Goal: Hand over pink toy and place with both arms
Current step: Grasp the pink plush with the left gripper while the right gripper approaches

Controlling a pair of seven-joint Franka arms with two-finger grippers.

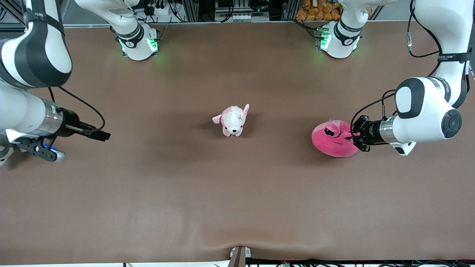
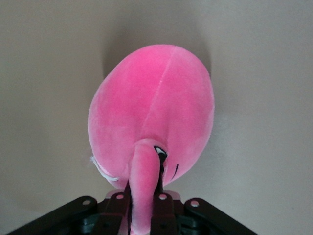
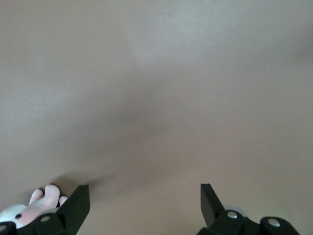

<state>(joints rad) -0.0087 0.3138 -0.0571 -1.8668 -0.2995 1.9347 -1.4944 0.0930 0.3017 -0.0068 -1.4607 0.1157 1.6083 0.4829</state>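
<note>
The pink toy, a round hot-pink plush with half-lidded eyes, is at the left arm's end of the table. My left gripper is shut on a long stuffed limb of the toy; its body fills the left wrist view. I cannot tell whether it rests on the cloth or hangs just above it. My right gripper is open and empty, held above the table at the right arm's end. Its two fingertips show wide apart over bare cloth in the right wrist view.
A small pale pink-and-white dog plush stands in the middle of the brown table; it also peeks into the right wrist view. The white arm bases stand along the table's edge farthest from the front camera.
</note>
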